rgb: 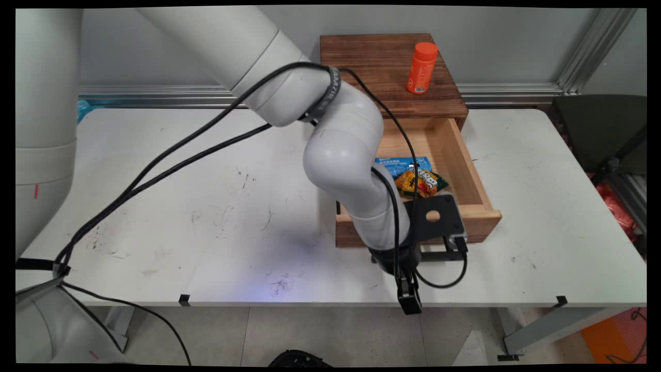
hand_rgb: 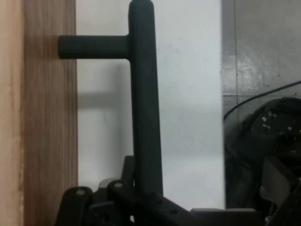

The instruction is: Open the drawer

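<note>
You'll find the drawer (rgb: pixel 465 160) pulled well out of the cabinet (rgb: pixel 392 72). Gripper (hand_rgb: pixel 141 195) sits at the handle (hand_rgb: pixel 143 94); the bar runs down into its linkage, but it's not clamped. Drawer holds a blue packet (rgb: pixel 400 164) and a snack bag (rgb: pixel 421 183). Orange bottle (rgb: pixel 422 67) stands on top.

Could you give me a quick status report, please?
Gripper at drawer handle, not gripping. Drawer open, snack packets inside. Orange bottle upright on cabinet.
</note>
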